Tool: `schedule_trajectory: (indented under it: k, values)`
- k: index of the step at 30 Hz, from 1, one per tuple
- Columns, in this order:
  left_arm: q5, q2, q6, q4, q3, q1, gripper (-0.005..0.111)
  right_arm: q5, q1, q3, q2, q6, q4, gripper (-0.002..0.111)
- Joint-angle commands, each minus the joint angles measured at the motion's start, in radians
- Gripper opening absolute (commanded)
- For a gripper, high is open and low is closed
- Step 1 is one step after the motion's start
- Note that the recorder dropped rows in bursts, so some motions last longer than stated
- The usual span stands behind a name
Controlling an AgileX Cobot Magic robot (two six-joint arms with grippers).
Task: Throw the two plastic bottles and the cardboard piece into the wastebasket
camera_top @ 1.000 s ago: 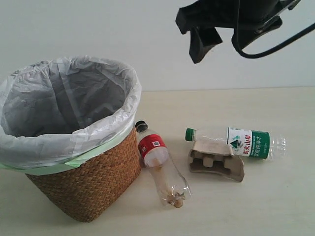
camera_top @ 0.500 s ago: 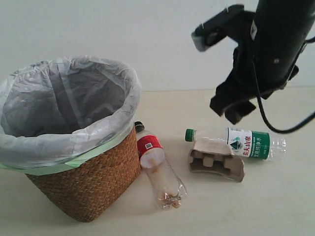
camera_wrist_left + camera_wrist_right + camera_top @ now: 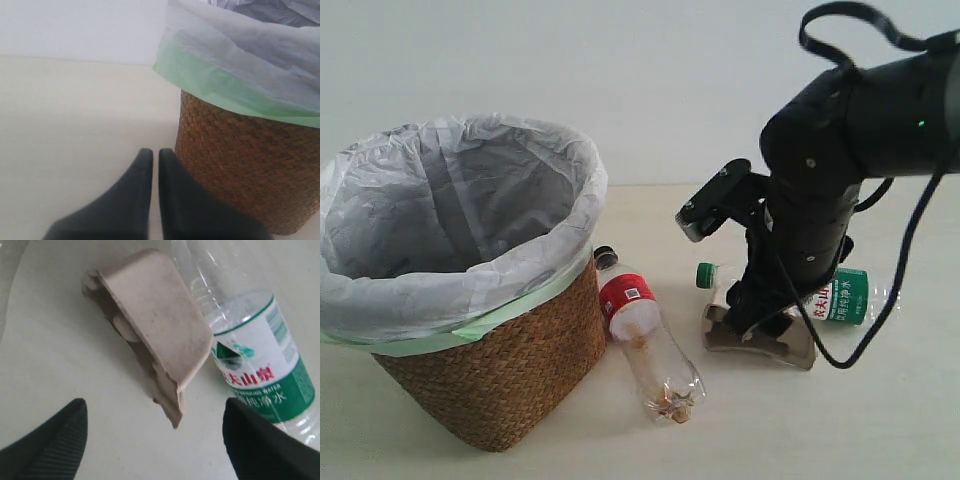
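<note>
The right wrist and exterior views show the right gripper (image 3: 153,407) spread wide and empty, one finger on either side of the cardboard piece (image 3: 155,320), just beside the green-label bottle (image 3: 255,375). Only the left wrist view shows the left gripper (image 3: 154,155), fingers nearly touching, near the wastebasket (image 3: 240,165). The red-label bottle (image 3: 640,320) lies at the wastebasket's 3 o'clock on the pale bench (image 3: 880,420), with a white wall (image 3: 620,70) behind.

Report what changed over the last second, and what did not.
The right gripper came down from the top of the exterior view and hangs open over the grey-brown moulded pulp cardboard tray, gripping nothing. The tray, the green-labelled clear plastic bottle, the red-labelled clear plastic bottle and the brown wicker wastebasket stayed put.
</note>
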Motion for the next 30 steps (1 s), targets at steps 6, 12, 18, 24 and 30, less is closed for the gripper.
schedule_trajectory:
  k: [6,12,18,24,30]
  values:
    - [-0.003,-0.003,-0.005,0.003,0.004,0.001,0.004,-0.118,-0.003,0.004,0.103,0.005,-0.112,0.067]
    - [-0.003,-0.003,-0.005,0.003,0.004,0.001,0.004,-0.198,-0.003,0.004,0.147,0.005,-0.176,0.067]
    - [-0.003,-0.003,-0.005,0.003,0.004,0.001,0.004,-0.225,-0.003,0.004,0.195,0.006,-0.183,0.067]
    - [-0.003,-0.003,-0.005,0.003,0.004,0.001,0.004,-0.211,-0.003,0.004,0.225,0.008,-0.137,0.067]
    - [-0.003,-0.003,-0.005,0.003,0.004,0.001,0.004,-0.151,-0.003,0.004,0.236,0.040,-0.134,0.046]
